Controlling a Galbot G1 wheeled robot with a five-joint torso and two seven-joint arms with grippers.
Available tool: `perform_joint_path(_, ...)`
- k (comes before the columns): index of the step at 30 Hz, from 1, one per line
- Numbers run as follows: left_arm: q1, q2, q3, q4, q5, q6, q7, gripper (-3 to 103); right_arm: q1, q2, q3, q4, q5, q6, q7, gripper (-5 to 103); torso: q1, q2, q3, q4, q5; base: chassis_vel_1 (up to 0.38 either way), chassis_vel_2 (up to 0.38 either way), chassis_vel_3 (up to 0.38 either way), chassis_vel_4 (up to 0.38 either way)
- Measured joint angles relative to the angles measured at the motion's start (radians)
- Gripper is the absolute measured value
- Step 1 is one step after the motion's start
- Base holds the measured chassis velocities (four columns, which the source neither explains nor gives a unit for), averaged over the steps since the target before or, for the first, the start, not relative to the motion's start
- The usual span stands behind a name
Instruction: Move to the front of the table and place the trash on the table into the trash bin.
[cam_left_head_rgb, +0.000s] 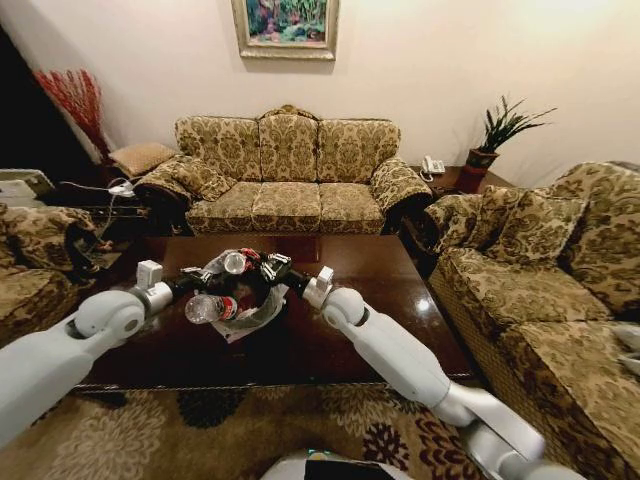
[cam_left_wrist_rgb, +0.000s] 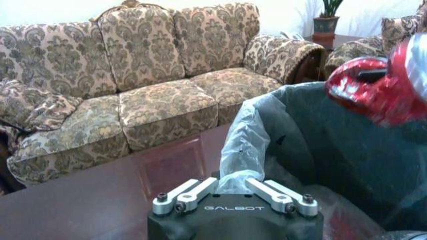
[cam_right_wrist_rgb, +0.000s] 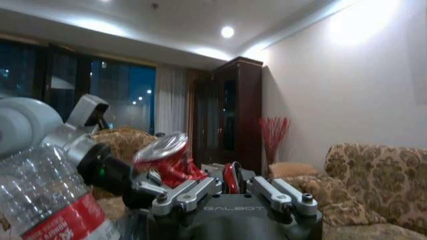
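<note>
My left pincer (cam_left_head_rgb: 196, 284) is clenched on the liner rim of the trash bin (cam_left_wrist_rgb: 333, 150) at mid-counter (cam_left_head_rgb: 400, 300). My right pincer (cam_left_head_rgb: 272, 268) grasps the red-black wrapper (cam_right_wrist_rgb: 175, 162) above the bin mouth. The clear bottle (cam_left_head_rgb: 208, 308) lies across the rim. The sofa (cam_left_head_rgb: 290, 170) stands beyond the far edge.

Glossy dark brown table (cam_left_head_rgb: 400, 290), lined dark trash bin (cam_left_head_rgb: 262, 300) on it, clear red-labelled bottle (cam_left_head_rgb: 210, 308) at bin's rim

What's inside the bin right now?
A clear red-labelled bottle lies across the small dark lined bin; a shiny red wrapper hangs above its rim. Anything deeper is hidden.
</note>
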Motion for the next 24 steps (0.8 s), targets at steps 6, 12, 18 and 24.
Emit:
perform_joint_path(6,0.001,0.001,0.000,0.001,-0.001,0.000,0.001,2,0.002,-0.002,0.003,-0.007,-0.003,0.004,-0.004,28,0.000,0.000,0.000,-0.0001,-0.0001,0.000,0.000,0.000,0.000)
perform_joint_path(12,0.011,0.022,-0.001,-0.002,-0.041,0.008,0.002,2,0.003,-0.001,0.006,-0.012,0.000,0.021,0.001,51,0.000,0.000,0.000,0.0000,-0.0010,0.000,0.000,0.000,0.000)
perform_joint_path(18,0.018,0.076,-0.036,-0.006,-0.127,0.044,-0.013,2,-0.011,-0.011,0.045,0.026,0.036,0.051,0.061,73,0.000,0.000,0.000,-0.0001,0.0002,0.000,0.000,0.000,0.000)
perform_joint_path(24,0.012,0.083,-0.055,-0.015,-0.215,0.117,-0.116,2,-0.063,-0.051,0.176,0.128,0.040,-0.031,0.265,93,0.000,0.000,0.000,-0.0001,-0.0001,0.000,0.000,0.000,0.000)
